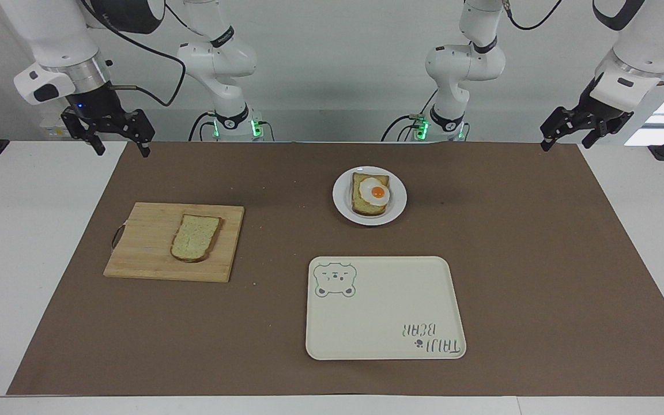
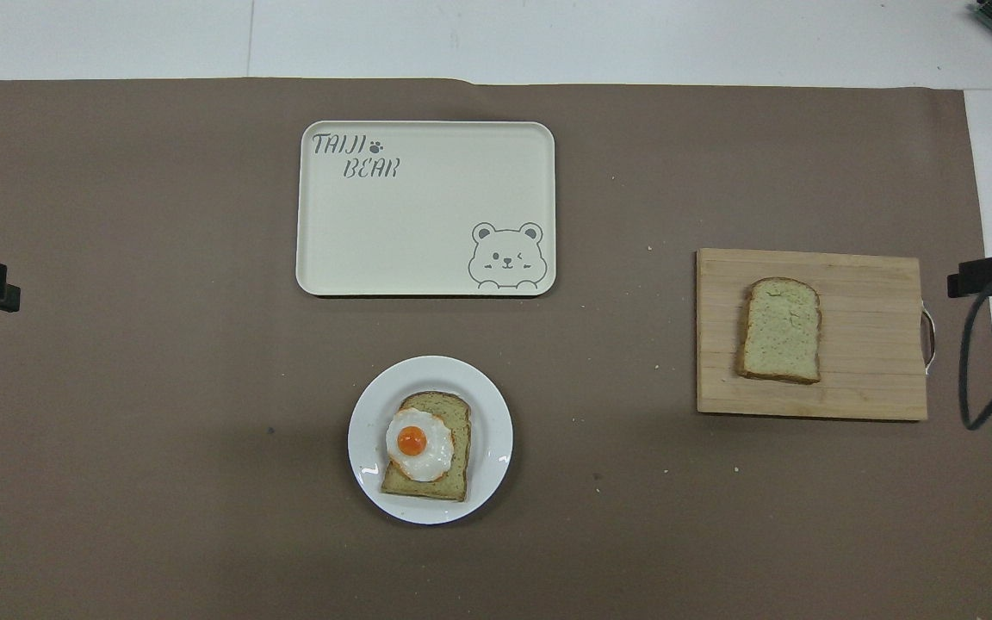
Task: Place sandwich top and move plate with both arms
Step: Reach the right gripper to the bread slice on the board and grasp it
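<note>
We saw both grippers open and empty: right gripper above the brown mat's corner, left gripper waiting likewise. Sandwich top lay on the cutting board; plate nearer the robots than the bear tray.

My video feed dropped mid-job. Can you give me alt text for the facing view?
A plain bread slice lies on a wooden board toward the right arm's end; a plate holds egg-topped bread, with a bear tray farther from the robots. The right gripper and left gripper hang open and empty at the mat's corners.
</note>
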`<state>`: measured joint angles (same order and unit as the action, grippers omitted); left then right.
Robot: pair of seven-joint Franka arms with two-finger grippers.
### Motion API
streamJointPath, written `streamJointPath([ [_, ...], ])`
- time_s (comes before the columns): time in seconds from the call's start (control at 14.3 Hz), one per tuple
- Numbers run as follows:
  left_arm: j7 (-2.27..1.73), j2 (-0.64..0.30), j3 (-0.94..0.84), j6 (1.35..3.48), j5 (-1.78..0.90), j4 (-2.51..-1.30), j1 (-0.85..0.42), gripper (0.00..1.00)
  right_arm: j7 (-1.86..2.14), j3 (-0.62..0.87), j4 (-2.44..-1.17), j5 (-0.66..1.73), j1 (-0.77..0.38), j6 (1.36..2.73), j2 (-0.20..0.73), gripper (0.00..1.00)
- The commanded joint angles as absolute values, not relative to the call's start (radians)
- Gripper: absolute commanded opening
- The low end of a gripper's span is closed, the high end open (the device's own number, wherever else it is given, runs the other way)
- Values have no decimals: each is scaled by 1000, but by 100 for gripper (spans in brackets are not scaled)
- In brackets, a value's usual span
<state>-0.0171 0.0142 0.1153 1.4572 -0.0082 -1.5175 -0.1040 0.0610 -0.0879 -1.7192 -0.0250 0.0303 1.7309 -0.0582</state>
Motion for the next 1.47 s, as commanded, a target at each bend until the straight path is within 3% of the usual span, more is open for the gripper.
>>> streamJointPath([
  [0.0, -23, 31, 109, 1454, -23, -1536, -92, 100, 87, -81, -1779, -12, 43, 1808, -22, 100],
  [0.35, -23, 31, 109, 1454, -23, -1536, -92, 100, 190, -83, -1814, 64, 78, 1977, 144, 100],
  [1.05, -23, 31, 109, 1454, -23, -1536, -92, 100, 195, -81, -1997, 207, 74, 2203, 236, 100],
  [1.4, -23, 31, 109, 1454, -23, -1536, -92, 100, 241, -81, -2000, 242, 63, 2266, 284, 100],
])
